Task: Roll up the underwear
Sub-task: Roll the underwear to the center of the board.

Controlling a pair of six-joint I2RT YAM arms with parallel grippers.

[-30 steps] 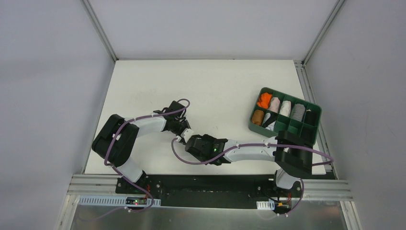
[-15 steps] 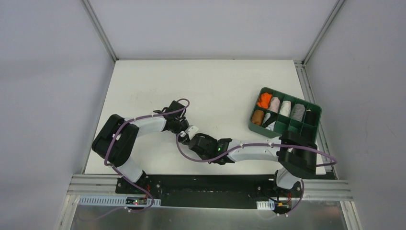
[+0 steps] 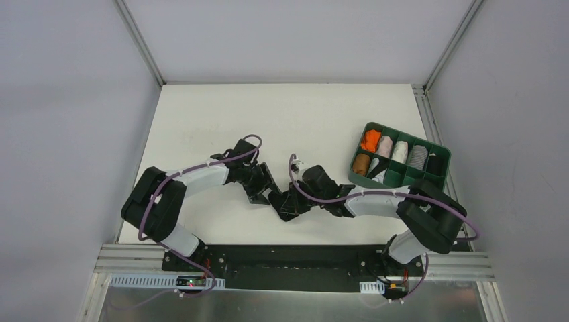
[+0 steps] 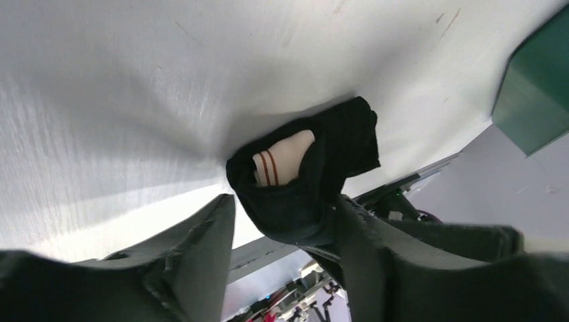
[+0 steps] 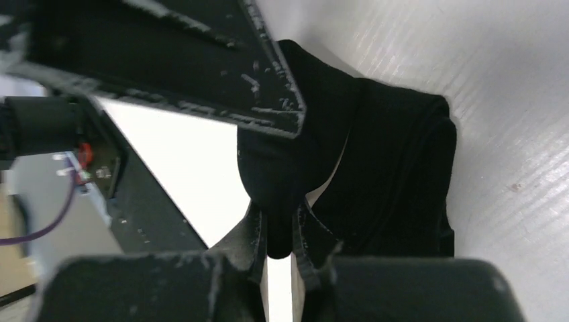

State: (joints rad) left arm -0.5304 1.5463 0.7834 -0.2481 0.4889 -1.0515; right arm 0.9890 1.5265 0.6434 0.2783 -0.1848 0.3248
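The underwear (image 3: 289,204) lies bunched and part rolled close to the near edge of the counter (image 3: 201,121), about midway along it, and both arms meet on it. The right pincer (image 5: 278,225) reaches from the right-edge side and is clamped on a fold of the black cloth, with the bulk of the bundle lying beyond its tips. The left pincer (image 4: 285,204) stands apart astride the opposite end, the tan waistband (image 4: 285,157) just ahead of it. Whether it presses the cloth I cannot tell. The next turn probably hinges on the right's hold.
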